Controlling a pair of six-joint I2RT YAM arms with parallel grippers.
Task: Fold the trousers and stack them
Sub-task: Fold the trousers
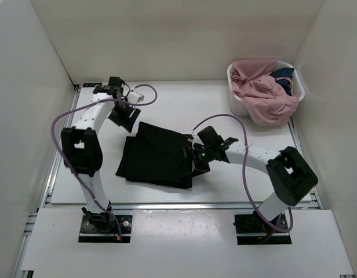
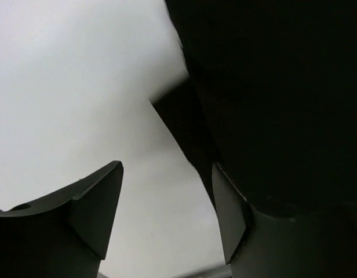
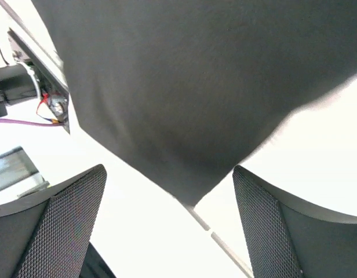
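No readable text, label, brand, number or sign in any view.

White tub, pink garment, dark blue cloth

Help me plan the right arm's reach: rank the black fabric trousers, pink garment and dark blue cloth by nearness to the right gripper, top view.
1. Black fabric trousers, beside the right gripper, table centre.
2. Pink garment, draped over the white basket, far right.
3. Dark blue cloth, in the basket, behind the pink garment.
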